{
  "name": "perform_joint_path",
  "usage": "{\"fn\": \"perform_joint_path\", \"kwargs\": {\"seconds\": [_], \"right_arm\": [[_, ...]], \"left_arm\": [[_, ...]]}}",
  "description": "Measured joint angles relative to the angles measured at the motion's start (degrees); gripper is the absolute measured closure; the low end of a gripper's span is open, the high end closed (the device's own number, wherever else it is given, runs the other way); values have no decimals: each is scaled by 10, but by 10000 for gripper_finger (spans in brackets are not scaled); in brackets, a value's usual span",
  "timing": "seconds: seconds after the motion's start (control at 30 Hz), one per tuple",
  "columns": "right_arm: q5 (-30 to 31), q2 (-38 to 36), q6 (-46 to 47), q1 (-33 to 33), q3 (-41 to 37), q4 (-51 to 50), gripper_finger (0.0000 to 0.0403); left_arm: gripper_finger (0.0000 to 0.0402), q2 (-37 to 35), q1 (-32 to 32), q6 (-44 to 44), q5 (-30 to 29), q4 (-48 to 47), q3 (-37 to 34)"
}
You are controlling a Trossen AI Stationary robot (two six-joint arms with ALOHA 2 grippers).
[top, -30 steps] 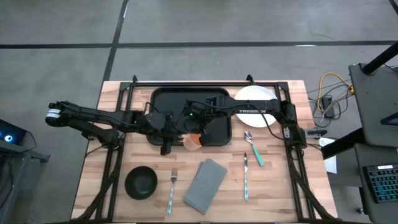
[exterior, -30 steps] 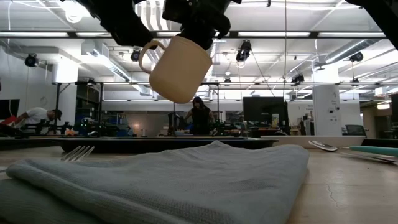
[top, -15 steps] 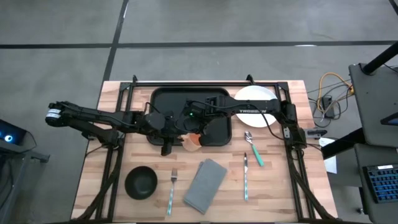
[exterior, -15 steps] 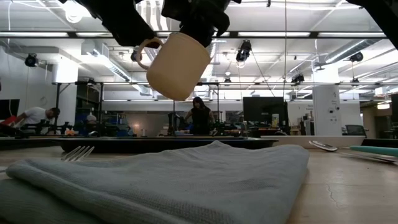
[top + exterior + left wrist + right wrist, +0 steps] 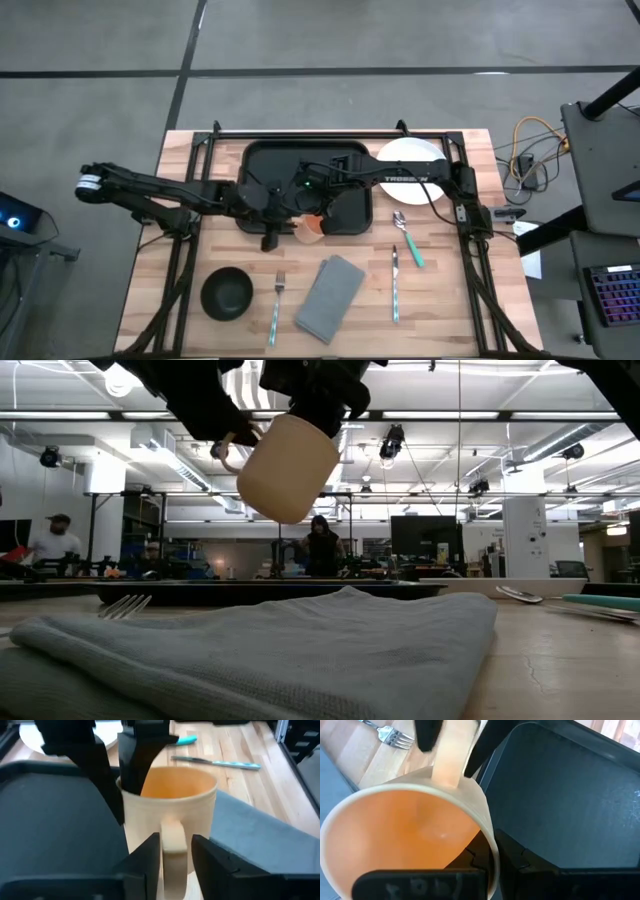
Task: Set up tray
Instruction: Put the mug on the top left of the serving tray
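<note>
The cream cup (image 5: 312, 226), orange inside, hangs tilted in the air over the near rim of the large black tray (image 5: 270, 160). My right gripper (image 5: 318, 208) reaches in from the right and is shut on the cup's rim. My left gripper (image 5: 175, 857) comes slanting down from the left and is open. Its two fingers stand on either side of the cup's handle (image 5: 174, 842). In the low view the cup (image 5: 285, 468) is well above the napkin, and the left gripper (image 5: 215, 420) covers most of the handle. My right gripper pinches the cup's wall at the rim (image 5: 131, 790), on the side away from the handle, one finger inside the cup (image 5: 142, 760) and one outside (image 5: 97, 775). It comes from above, slanting down. The cup is lifted clear and tilted. My left gripper: the handle lies between its fingers (image 5: 150, 860); whether they touch it I cannot tell.
A white plate (image 5: 410, 155) lies right of the tray, partly under the right arm. On the near table are a black bowl (image 5: 227, 293), a fork (image 5: 278, 305), a folded grey napkin (image 5: 330, 297), a knife (image 5: 395, 285) and a teal-handled spoon (image 5: 407, 240). People stand in the room behind.
My left gripper has moved in toward the cup's handle, which showed free a second ago and now sits between its fingers. The cup has shifted slightly upward in the right gripper's hold.
</note>
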Motion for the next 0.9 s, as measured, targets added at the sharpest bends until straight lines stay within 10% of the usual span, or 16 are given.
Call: {"fn": "perform_joint_path", "kwargs": {"seconds": [0.4,0.67,0.9], "right_arm": [[-7,-1,-1,-1,1,-8,390],[25,-12,7,-6,78,-107,289],[59,-109,70,-49,76,-156,212]], "left_arm": [[379,4,18,-12,0,3,3],[379,0,24,-11,-43,-2,4],[379,-17,46,11,-229,4,-11]]}}
